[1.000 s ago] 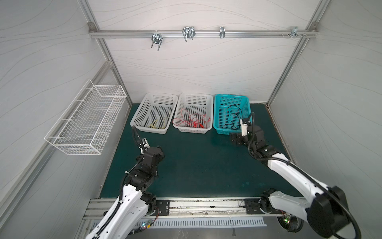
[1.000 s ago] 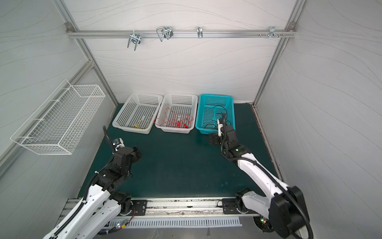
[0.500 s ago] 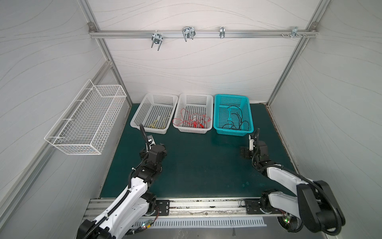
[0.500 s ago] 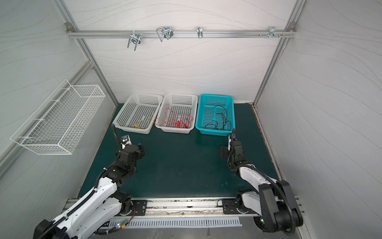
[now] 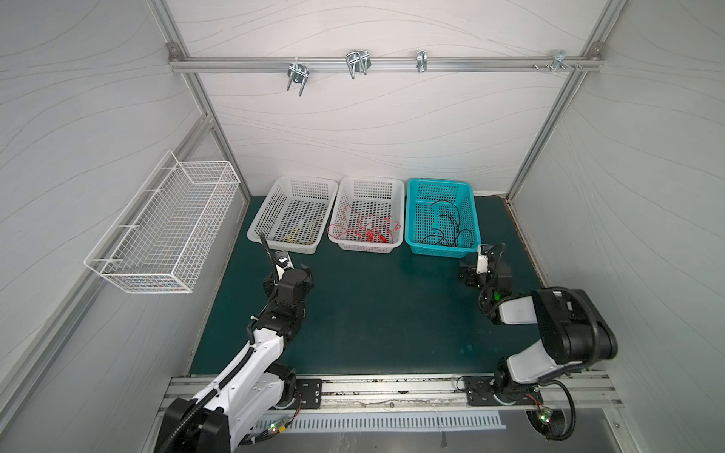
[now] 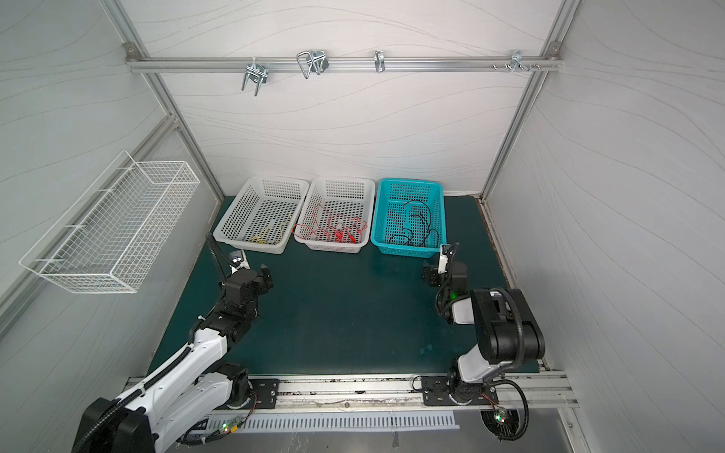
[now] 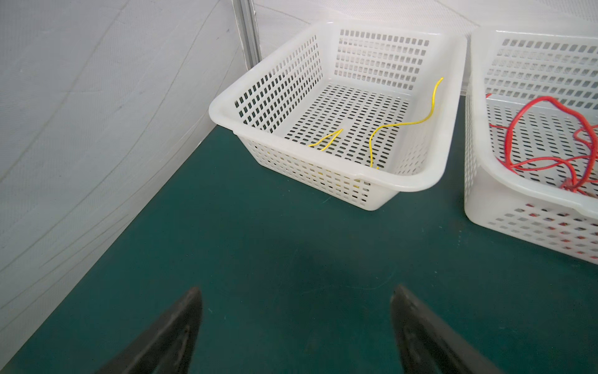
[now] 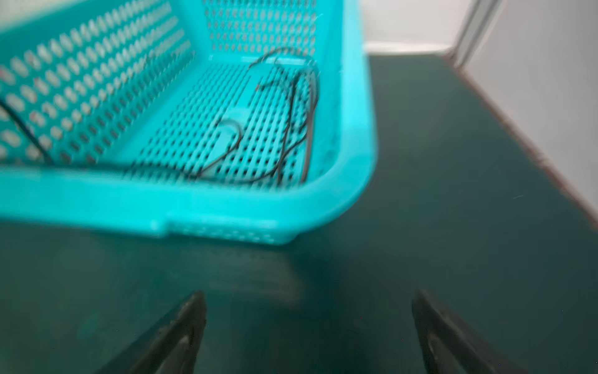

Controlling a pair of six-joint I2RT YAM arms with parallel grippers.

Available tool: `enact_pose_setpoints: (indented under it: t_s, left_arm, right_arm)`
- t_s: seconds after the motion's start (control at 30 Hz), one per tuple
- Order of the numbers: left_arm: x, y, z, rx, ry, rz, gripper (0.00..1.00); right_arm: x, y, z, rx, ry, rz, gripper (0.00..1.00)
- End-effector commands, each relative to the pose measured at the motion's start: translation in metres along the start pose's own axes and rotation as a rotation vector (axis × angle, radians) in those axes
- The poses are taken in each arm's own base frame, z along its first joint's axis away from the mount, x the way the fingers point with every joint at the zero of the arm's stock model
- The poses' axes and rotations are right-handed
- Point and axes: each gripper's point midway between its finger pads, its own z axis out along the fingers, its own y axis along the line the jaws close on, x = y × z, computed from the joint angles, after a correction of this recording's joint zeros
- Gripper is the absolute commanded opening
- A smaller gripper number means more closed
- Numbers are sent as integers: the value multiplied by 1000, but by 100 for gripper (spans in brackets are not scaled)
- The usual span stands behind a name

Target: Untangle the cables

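The cables lie sorted by colour in three baskets at the back of the mat. Yellow cables [image 5: 299,235] [image 7: 404,123] are in the left white basket [image 5: 282,245]. Red cables [image 5: 368,231] [image 7: 550,158] are in the middle white basket [image 5: 365,248]. Black cables [image 5: 447,231] [image 8: 291,113] are in the teal basket [image 5: 439,251]. My left gripper [image 5: 308,274] [image 7: 296,291] hangs open over bare mat in front of the left basket. Just off the teal basket's near right corner, my right gripper [image 5: 467,272] [image 8: 309,296] is open too, holding nothing.
A white wire basket [image 5: 164,227] hangs on the left wall. A metal rail with hooks [image 5: 353,64] runs across the back wall. The green mat [image 5: 384,313] is walled in on the left, right and back. A metal rail carrying both arm bases runs along the front.
My right gripper has drawn back from the teal basket's rim, its arm folding toward its base. The left arm has stretched slightly forward and right. Both grippers stayed open.
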Motion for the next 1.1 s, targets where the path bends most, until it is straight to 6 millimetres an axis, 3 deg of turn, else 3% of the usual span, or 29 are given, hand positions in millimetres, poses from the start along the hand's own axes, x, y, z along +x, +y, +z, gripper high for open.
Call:
enact_pose_setpoints:
  t_s: [0.0, 0.2, 0.47, 0.6, 0.67, 0.7, 0.73, 0.8, 1.07]
  left_arm:
    - [-18, -5, 7, 38, -70, -21, 91]
    - [-18, -18, 32, 83, -133, 12, 91]
    - [-6, -36, 77, 126, -82, 67, 90]
    - [3, -38, 96, 152, -77, 49, 88]
    - [14, -26, 103, 152, -23, -13, 85]
    - [8, -24, 106, 141, -74, -19, 87]
    - [13, -24, 105, 144, -18, -28, 88]
    - [12, -22, 106, 139, -50, -26, 99]
    - [14, -22, 106, 136, -28, -29, 100]
  right_arm:
    - [-34, 18, 9, -73, -81, -65, 99]
    - [-31, 10, 15, -78, -18, -10, 99]
    - [-32, 10, 16, -83, -18, -4, 99]
    - [-32, 9, 16, -88, -17, 0, 99]
    - [-32, 10, 16, -105, -14, 8, 99]
    - [-32, 9, 16, -104, -14, 10, 99]
    - [-32, 9, 16, -104, -14, 10, 99]
    - [-32, 9, 16, -104, -14, 9, 99]
    - [-32, 9, 17, -111, -14, 12, 99]
